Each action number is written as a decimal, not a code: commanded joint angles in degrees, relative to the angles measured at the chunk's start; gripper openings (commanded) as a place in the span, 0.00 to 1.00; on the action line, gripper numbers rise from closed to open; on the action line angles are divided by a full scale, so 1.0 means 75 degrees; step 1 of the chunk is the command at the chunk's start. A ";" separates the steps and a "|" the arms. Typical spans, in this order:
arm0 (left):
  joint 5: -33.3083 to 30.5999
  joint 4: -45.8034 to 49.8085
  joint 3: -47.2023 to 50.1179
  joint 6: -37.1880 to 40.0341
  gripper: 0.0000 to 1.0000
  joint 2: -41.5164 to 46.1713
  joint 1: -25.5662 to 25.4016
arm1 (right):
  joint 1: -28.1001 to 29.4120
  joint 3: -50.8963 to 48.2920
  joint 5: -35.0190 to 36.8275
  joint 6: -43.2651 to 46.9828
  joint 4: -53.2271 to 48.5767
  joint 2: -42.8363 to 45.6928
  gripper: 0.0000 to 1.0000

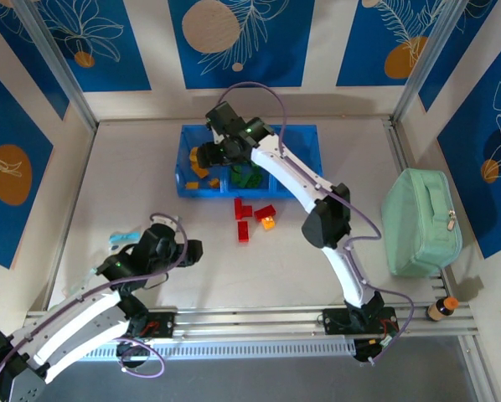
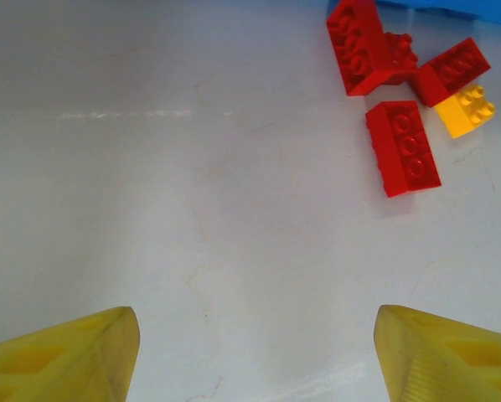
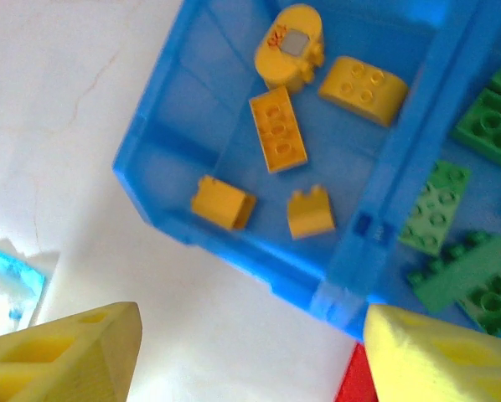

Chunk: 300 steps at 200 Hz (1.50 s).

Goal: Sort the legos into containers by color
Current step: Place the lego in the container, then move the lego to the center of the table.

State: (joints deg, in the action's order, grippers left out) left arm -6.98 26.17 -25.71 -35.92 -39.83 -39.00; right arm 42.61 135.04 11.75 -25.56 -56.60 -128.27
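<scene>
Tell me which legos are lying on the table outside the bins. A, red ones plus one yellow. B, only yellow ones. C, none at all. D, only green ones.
A: several red bricks and one yellow brick lie on the table, outside the bins.

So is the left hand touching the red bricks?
Apart. The left wrist view shows a wide stretch of bare table between the open left hand and the red bricks.
</scene>
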 commanded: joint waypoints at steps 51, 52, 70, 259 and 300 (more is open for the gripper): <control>0.0708 -0.1177 -0.0247 0.0366 0.74 -0.1362 -0.0239 | -0.0324 -0.4254 0.0459 -0.0258 0.1501 0.3141 0.69; 0.0708 -0.1185 -0.0255 0.0363 0.74 -0.1377 -0.0238 | -0.0331 -0.4310 0.0460 -0.0259 0.1512 0.3167 0.69; 0.0726 -0.1347 -0.0394 0.0354 0.74 -0.1765 -0.0375 | -0.0476 -0.5231 0.0505 -0.0317 0.1712 0.3604 0.68; 0.0476 -0.1792 -0.0845 0.0030 0.74 -0.2613 -0.0674 | -0.0724 -0.7662 0.0814 -0.0328 0.2361 0.2668 0.73; 0.0339 -0.1684 -0.0764 0.0065 0.74 -0.2412 -0.0677 | -0.0765 -0.7415 0.0707 -0.0068 0.2355 0.2335 0.74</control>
State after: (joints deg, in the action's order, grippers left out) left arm -3.27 12.84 -30.63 -35.09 -59.35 -43.64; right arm 37.32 76.99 17.61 -27.97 -38.20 -109.34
